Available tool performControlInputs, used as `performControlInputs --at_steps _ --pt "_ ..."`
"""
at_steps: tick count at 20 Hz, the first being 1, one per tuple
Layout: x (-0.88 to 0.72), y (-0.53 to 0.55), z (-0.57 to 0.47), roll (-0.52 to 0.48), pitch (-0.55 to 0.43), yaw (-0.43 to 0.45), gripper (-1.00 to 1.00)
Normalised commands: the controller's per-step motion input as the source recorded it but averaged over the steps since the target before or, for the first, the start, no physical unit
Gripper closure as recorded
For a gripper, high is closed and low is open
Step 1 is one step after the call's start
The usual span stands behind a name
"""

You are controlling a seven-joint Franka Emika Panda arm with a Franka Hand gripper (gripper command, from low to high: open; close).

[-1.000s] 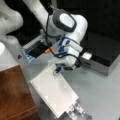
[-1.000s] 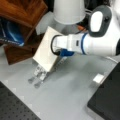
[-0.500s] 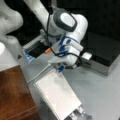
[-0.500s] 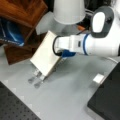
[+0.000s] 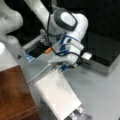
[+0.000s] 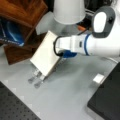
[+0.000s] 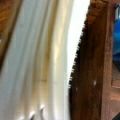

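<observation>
Item: white spiral notebook (image 6: 46, 57), tilted over the grey table (image 6: 75, 95) beside a wooden box (image 6: 21, 11) (I read no writing); gripper (image 6: 35, 82) fingers opening at its upper edge

White arm (image 5: 67, 22) with grey joint caps and blue bands and cables near the wrist. Cream-white notebook (image 5: 58, 96), toothed spiral edge, plain unpatterned cover; cream and white too in the wrist view (image 7: 45, 60). Silvery metal piece (image 6: 35, 79) below the notebook's lower edge. Pale grey table (image 6: 75, 95). Reddish-brown wood-grain board (image 5: 15, 97). Black box (image 5: 105, 50). Dark dotted mat (image 6: 15, 107) at the table's bottom-left corner. Blue package (image 6: 11, 36) under brown wood.
</observation>
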Motion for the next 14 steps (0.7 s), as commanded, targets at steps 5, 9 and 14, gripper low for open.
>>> performControlInputs --at_steps 5,9,14 --pt "-0.09 0.30 0.23 0.392 -0.064 -0.397 -1.00" --pt "-0.10 0.29 0.21 0.348 -0.023 -0.431 -1.00" --pt "-0.16 0.29 0.08 0.359 -0.003 -0.476 -1.00"
